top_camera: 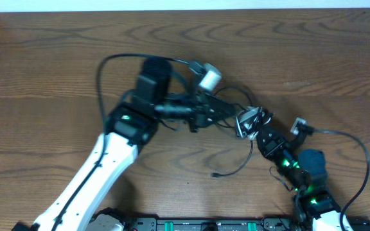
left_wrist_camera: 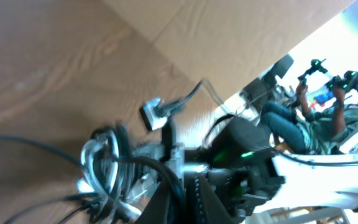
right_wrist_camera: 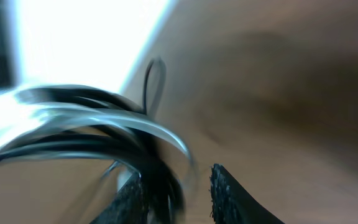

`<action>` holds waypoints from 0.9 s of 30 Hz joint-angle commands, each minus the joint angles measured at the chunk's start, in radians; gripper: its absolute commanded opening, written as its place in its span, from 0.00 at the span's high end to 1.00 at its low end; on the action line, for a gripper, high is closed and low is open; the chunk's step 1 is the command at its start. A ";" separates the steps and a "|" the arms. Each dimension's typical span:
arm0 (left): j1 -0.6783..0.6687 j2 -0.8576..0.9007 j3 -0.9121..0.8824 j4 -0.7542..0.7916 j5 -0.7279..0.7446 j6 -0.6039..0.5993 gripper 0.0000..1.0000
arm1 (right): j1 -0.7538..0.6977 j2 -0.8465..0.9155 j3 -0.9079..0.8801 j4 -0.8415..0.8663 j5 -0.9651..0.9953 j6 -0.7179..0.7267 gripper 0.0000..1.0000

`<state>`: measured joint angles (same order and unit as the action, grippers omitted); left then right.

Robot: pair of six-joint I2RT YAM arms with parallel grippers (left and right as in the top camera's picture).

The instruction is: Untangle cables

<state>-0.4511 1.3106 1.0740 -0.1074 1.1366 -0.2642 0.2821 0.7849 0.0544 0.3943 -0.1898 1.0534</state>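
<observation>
cables (top_camera: 249,119) limp, light; grab loose end (top_camera: 216,174), 6 o'clock | left gripper (top_camera: 231,115) clamps them | right gripper (top_camera: 257,130) part-open, hold unclear

Both arms look like the same kit: the left arm (top_camera: 101,160) has a long glossy white link running into chunky black joint housings with a little green light, plus a thick black wire (top_camera: 97,83) looping off it. The right arm (top_camera: 278,149) is mostly black with green lights, a dark bluish block (top_camera: 312,162) and a white shell (top_camera: 323,205) near its base, and its own black wire (top_camera: 367,157). The right claw (right_wrist_camera: 176,199) has black fingers (right_wrist_camera: 235,196) with rough, grippy-looking edges.
</observation>
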 commanded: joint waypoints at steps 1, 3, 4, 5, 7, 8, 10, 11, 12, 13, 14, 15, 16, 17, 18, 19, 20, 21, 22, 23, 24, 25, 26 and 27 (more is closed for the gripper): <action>0.080 -0.090 0.061 0.028 0.137 -0.003 0.92 | -0.015 0.027 -0.048 -0.059 0.214 -0.037 0.73; 0.115 -0.092 0.061 0.035 0.135 -0.003 0.92 | -0.015 0.027 -0.048 -0.069 0.217 -0.045 0.73; 0.134 -0.091 0.061 0.035 0.129 -0.003 0.93 | -0.015 0.027 -0.048 -0.069 0.215 -0.045 0.73; 0.146 -0.090 0.061 0.034 0.119 -0.003 0.92 | -0.015 0.027 -0.048 -0.066 0.208 -0.045 0.72; 0.161 -0.088 0.061 0.034 0.097 -0.003 0.92 | -0.015 0.027 -0.048 -0.050 0.180 -0.049 0.71; 0.162 -0.086 0.061 0.034 0.082 -0.003 0.92 | -0.015 0.027 -0.048 -0.041 0.166 -0.055 0.71; 0.159 -0.081 0.060 0.033 0.055 -0.003 0.92 | -0.015 0.027 -0.048 -0.017 0.119 -0.064 0.70; 0.158 -0.078 0.060 0.030 0.054 -0.003 0.92 | -0.015 0.027 -0.048 -0.007 0.096 -0.064 0.70; 0.156 -0.076 0.060 0.024 0.052 -0.003 0.92 | -0.015 0.027 -0.048 0.006 0.066 -0.064 0.68; 0.154 -0.075 0.060 0.011 0.046 -0.003 0.92 | -0.015 0.027 -0.048 0.019 0.035 -0.064 0.66; 0.152 -0.074 0.060 -0.013 0.026 -0.003 0.92 | -0.015 0.027 -0.048 0.035 0.005 -0.064 0.64; 0.151 -0.074 0.060 -0.039 0.002 -0.003 0.92 | -0.015 0.027 -0.048 0.052 -0.027 -0.064 0.62; 0.151 -0.073 0.060 -0.078 -0.038 -0.003 0.92 | -0.015 0.027 -0.048 0.067 -0.050 -0.064 0.60; 0.151 -0.072 0.060 -0.111 -0.075 -0.003 0.93 | -0.015 0.027 -0.048 0.082 -0.072 -0.064 0.60; 0.151 -0.070 0.060 -0.152 -0.124 -0.003 0.92 | -0.015 0.027 -0.048 0.091 -0.086 -0.064 0.59; 0.151 -0.068 0.060 -0.185 -0.163 -0.003 0.92 | -0.015 0.027 -0.048 0.095 -0.095 -0.064 0.59; 0.150 -0.066 0.060 -0.217 -0.196 -0.003 0.92 | -0.015 0.027 -0.048 0.095 -0.098 -0.063 0.59; 0.150 -0.063 0.060 -0.238 -0.211 -0.005 0.92 | -0.015 0.027 -0.048 0.091 -0.101 -0.063 0.59; 0.151 -0.061 0.060 -0.253 -0.219 -0.011 0.92 | -0.015 0.027 -0.048 0.090 -0.101 -0.063 0.59; 0.150 -0.056 0.060 -0.259 -0.224 -0.026 0.92 | -0.015 0.027 -0.048 0.088 -0.102 -0.063 0.59; 0.150 -0.053 0.060 -0.259 -0.234 -0.049 0.92 | -0.015 0.027 -0.048 0.087 -0.102 -0.063 0.59; 0.144 -0.047 0.060 -0.257 -0.266 -0.088 0.92 | -0.015 0.027 -0.048 0.087 -0.101 -0.063 0.59; 0.137 -0.042 0.060 -0.255 -0.312 -0.129 0.92 | -0.015 0.027 -0.048 0.087 -0.101 -0.063 0.58; 0.126 -0.037 0.060 -0.255 -0.381 -0.182 0.92 | -0.015 0.027 -0.048 0.087 -0.101 -0.064 0.57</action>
<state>-0.3042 1.2587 1.1023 -0.3668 0.9123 -0.3183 0.2703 0.8116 0.0067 0.4831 -0.2726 1.0061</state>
